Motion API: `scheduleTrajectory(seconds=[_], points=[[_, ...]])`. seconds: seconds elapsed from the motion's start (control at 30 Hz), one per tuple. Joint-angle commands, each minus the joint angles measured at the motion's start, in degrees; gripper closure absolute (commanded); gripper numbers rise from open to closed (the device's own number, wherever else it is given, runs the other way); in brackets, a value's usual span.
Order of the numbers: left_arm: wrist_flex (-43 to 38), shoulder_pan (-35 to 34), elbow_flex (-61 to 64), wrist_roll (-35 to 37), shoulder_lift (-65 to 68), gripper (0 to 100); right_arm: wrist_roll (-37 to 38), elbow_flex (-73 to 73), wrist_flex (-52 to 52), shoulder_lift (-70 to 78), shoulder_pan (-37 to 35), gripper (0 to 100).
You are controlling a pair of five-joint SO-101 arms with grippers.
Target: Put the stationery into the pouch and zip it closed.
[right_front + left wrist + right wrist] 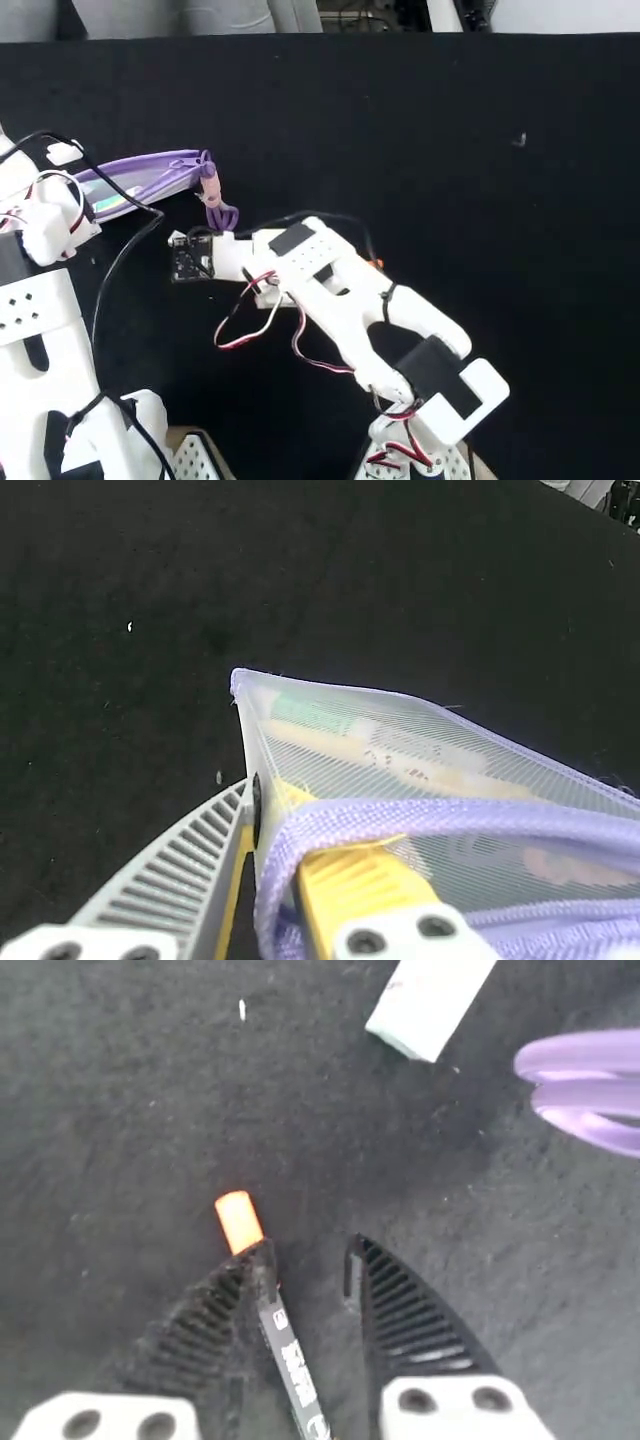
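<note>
A clear pouch [135, 182] with purple trim lies at the table's left, and stationery shows through its wall [400, 755]. My left gripper [272, 825] is shut on the pouch's edge, one finger on either side of the wall. A purple strap loop [216, 205] hangs off the pouch's end. The right arm [320, 275] stretches toward that loop. My right gripper [307, 1255] is open low over the cloth. A dark pencil [285, 1350] with an orange eraser end [238, 1222] lies between its fingers, against one of them. A white eraser [430, 1000] lies beyond, near the loop [590, 1090].
Black cloth [450, 150] covers the table, with open room to the right and at the back. The left arm's white body [40, 320] and its cables stand at the left edge, and both arm bases sit along the front edge.
</note>
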Motion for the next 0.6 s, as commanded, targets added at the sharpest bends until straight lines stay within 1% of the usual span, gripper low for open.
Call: scheduleTrajectory(seconds=[0.0, 0.17, 0.37, 0.57], points=[[-1.6, -0.6, -2.6, -0.1, -0.3, 97, 0.4, -3.5, 1.7, 0.0, 0.5, 88.2], [-4.7, -0.5, -0.2, -0.1, -0.3, 97, 0.4, -3.4, 2.4, 0.0, 0.4, 88.2], [-4.4, -0.5, -0.6, -0.1, -0.3, 97, 0.4, -3.3, 5.5, 0.1, -2.3, 88.2], [-4.3, -0.7, -0.7, -0.1, -0.3, 97, 0.4, -0.8, 1.5, 0.7, -2.4, 88.2]])
